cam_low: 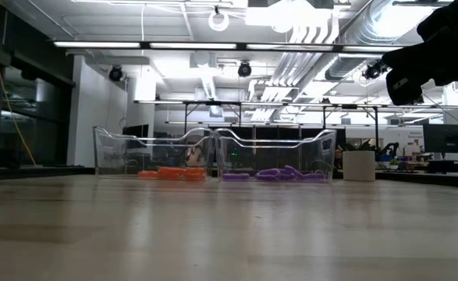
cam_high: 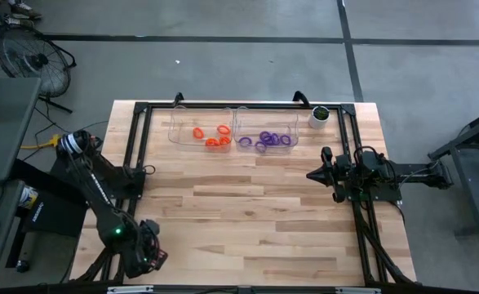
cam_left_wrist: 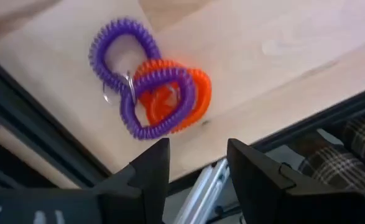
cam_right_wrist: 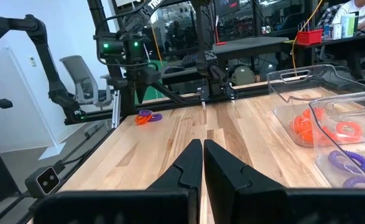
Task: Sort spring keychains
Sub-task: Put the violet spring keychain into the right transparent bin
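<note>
Wooden table (cam_high: 247,212) with two clear bins (cam_high: 200,122), white cup (cam_high: 318,117), stray spring keychains (cam_left_wrist: 151,84)

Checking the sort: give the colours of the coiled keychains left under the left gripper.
Purple and orange spring keychains; left wrist view shows them best.

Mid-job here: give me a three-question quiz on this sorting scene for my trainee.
1. True or false: the left gripper already holds a keychain.
2. Which clear bin holds orange keychains: A) the left bin or B) the right bin?
3. Fill in: the unsorted keychains lie tangled near the table's ____ corner on the left arm's side.

Key: 1 false, open above them. 2 A. 3 front. The right gripper waits shut by the right edge.
</note>
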`<state>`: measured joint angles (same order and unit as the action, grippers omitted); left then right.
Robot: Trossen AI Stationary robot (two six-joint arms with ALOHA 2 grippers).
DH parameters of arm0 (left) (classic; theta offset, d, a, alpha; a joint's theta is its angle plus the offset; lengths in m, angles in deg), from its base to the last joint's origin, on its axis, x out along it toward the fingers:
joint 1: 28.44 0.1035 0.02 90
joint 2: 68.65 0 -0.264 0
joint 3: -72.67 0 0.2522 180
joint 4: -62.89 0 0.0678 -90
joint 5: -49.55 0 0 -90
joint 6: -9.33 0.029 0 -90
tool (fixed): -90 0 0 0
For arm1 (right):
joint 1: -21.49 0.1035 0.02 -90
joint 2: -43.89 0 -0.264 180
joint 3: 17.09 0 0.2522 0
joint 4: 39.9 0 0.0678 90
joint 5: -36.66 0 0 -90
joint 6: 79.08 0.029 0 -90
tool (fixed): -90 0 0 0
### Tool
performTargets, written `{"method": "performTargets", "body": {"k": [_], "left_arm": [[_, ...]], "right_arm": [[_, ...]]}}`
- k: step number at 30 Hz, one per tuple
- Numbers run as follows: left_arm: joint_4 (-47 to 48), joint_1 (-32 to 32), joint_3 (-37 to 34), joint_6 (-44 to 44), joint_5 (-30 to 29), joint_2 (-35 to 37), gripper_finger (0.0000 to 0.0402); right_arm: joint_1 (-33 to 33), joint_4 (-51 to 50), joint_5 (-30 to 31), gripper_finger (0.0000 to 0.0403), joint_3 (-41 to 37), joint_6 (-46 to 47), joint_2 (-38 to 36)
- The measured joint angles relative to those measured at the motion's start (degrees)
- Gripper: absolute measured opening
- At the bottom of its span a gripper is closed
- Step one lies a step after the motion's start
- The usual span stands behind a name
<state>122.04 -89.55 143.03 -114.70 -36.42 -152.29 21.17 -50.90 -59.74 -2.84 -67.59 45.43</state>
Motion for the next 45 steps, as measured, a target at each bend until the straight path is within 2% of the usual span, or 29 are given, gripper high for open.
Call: {"method": "performTargets", "body": {"k": [12, 32, 37, 45], "left_arm": [[-4.54, 2.63, -0.52, 6.31, 4.53, -7.10, 0.0156], [-3.37, 3.75, -0.57, 7.29, 7.47, -10.93, 0.0155], [-3.41, 3.76, -0.57, 6.81, 8.54, -10.90, 0.0123], [-3.43, 3.75, -0.57, 6.78, 8.87, -10.90, 0.0030]], "right_arm": [[0.00, 0.00, -0.02, 0.0012, -0.01, -0.01, 0.01], [-0.02, 0.00, -0.02, 0.0012, -0.01, -0.01, 0.01], [-0.01, 0.00, -0.02, 0.0012, 0.00, -0.01, 0.01], [-0.02, 0.00, 0.00, 0.0012, -0.01, 0.00, 0.01]]}}
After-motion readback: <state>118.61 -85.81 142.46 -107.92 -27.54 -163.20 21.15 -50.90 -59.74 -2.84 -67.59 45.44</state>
